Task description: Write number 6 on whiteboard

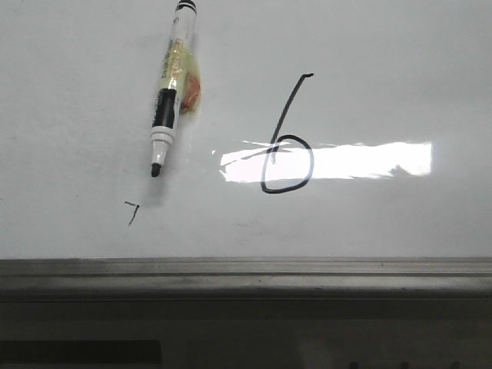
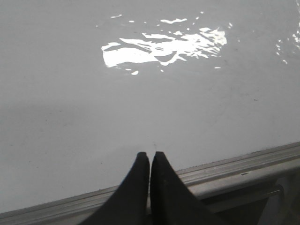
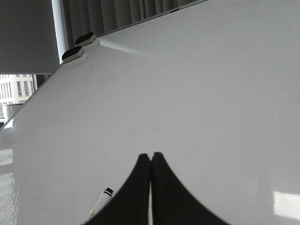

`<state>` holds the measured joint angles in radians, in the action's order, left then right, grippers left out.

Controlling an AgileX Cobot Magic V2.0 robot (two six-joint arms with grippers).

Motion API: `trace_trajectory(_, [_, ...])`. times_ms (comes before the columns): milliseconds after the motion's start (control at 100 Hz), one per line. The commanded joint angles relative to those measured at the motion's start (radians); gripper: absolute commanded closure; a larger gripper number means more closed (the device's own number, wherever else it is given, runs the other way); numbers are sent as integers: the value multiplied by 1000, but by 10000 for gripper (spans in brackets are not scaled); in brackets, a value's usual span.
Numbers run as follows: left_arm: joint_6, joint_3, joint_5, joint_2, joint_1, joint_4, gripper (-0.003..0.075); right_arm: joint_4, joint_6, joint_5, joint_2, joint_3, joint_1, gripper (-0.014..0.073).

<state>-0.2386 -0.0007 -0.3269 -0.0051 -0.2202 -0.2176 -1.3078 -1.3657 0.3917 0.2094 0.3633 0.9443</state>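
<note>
A thin black number 6 [image 1: 286, 142] is drawn on the whiteboard [image 1: 384, 69], its loop crossing the bright glare. To its left a black-and-white marker [image 1: 171, 84] lies flat on the board, uncapped, tip toward the near frame; its rear end also shows in the right wrist view as the marker [image 3: 102, 200]. My left gripper [image 2: 150, 154] is shut and empty over bare whiteboard [image 2: 70, 117] by the frame. My right gripper [image 3: 150, 155] is shut and empty above the whiteboard [image 3: 211, 93]. Neither gripper shows in the front view.
A small black tick mark [image 1: 133, 212] sits below the marker's tip. The grey metal frame [image 1: 246, 277] runs along the board's near edge, seen too as the frame [image 2: 243, 164]. Two black corner fittings [image 3: 78, 48] and a window lie at the far corner.
</note>
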Motion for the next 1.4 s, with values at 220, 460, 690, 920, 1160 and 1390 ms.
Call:
trace_trajectory(220, [12,25,65,-28,1,-12,741,64,-8,123,13,-60,-4,659])
trace_trajectory(460, [12,25,65,-28,1,-12,741,630,402,179,41,-259,-156,659])
trace_trajectory(690, [12,25,65,-28,1,-12,741,1205,1001,35,87,-390,-585,659])
trace_trajectory(920, [12,25,65,-28,1,-14,741,1356,1176,-321,-77,-388,-860,659])
trace_trajectory(1160, [12,25,65,-28,1,-14,741,1468,1318,-591,-236,-390,-1061,659])
trace_trajectory(1390, [12,25,65,-28,1,-14,741,1466,1318,-703,-236,-390,-1115,659])
